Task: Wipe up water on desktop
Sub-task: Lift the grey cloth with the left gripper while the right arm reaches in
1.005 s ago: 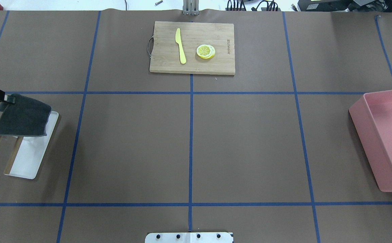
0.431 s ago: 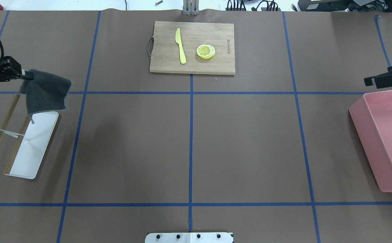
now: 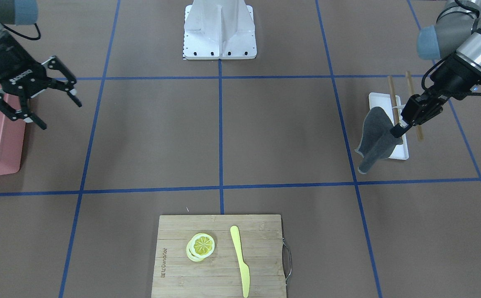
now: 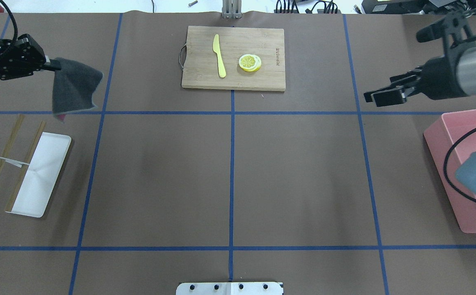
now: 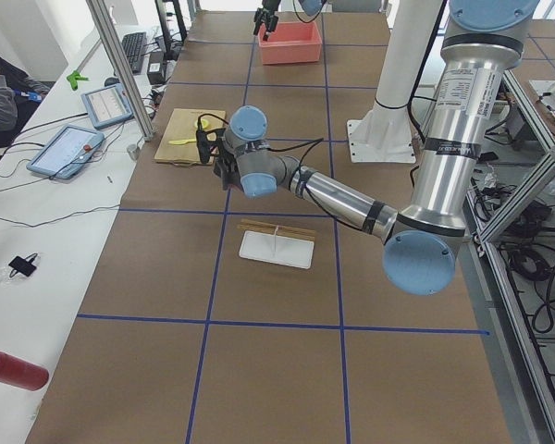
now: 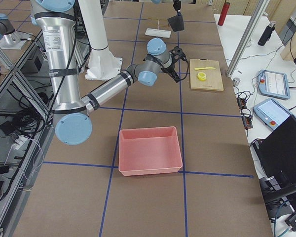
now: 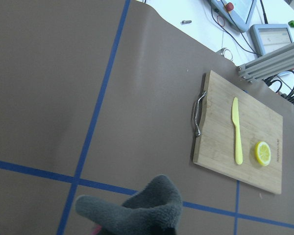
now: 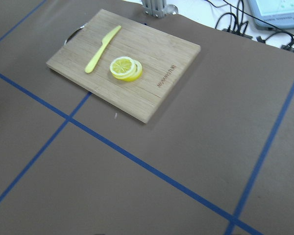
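The desktop (image 4: 295,172) is a brown surface with a blue tape grid, and I see no water on it. My left gripper (image 4: 51,64) is shut on a dark grey cloth (image 4: 74,88) that hangs above the far left of the desktop, beyond the white stand. In the front-facing view the left gripper (image 3: 395,131) holds the cloth (image 3: 375,140) by its top corner. The cloth's edge shows at the bottom of the left wrist view (image 7: 137,213). My right gripper (image 3: 58,114) is open and empty, in the air near the pink bin, and also shows in the overhead view (image 4: 381,94).
A bamboo cutting board (image 4: 262,78) at the far middle carries a yellow knife (image 4: 219,55) and lemon slices (image 4: 249,62). A white stand (image 4: 41,176) with two wooden bars is at the left. A pink bin (image 4: 467,176) stands at the right edge.
My left gripper has carried the cloth up off the stand, away from me and to the right. My right arm has come into view from the right and moved inward.
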You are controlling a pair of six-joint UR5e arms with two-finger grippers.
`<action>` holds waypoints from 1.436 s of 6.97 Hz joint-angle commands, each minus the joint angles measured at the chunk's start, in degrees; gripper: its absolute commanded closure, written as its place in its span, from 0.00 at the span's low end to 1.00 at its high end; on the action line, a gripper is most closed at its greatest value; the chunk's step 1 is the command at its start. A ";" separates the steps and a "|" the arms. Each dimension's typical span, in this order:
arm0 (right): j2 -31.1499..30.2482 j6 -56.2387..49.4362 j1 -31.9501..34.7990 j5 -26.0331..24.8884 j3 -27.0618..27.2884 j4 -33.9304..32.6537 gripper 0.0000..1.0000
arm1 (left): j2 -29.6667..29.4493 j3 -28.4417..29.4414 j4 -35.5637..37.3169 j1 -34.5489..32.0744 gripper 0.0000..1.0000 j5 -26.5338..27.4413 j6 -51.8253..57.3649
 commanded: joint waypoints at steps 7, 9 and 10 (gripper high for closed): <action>15.16 -18.12 -16.27 -14.52 -3.65 -0.81 0.10 | -12.25 -1.87 -1.52 16.96 1.00 -0.10 4.41; 15.60 -24.02 -17.76 -14.43 -3.74 -0.81 0.10 | -14.86 -1.61 -2.76 21.71 1.00 -0.72 9.73; 15.69 -27.01 -19.34 -14.43 -3.65 -0.81 0.12 | -15.49 -1.87 -2.76 23.56 1.00 -0.72 12.96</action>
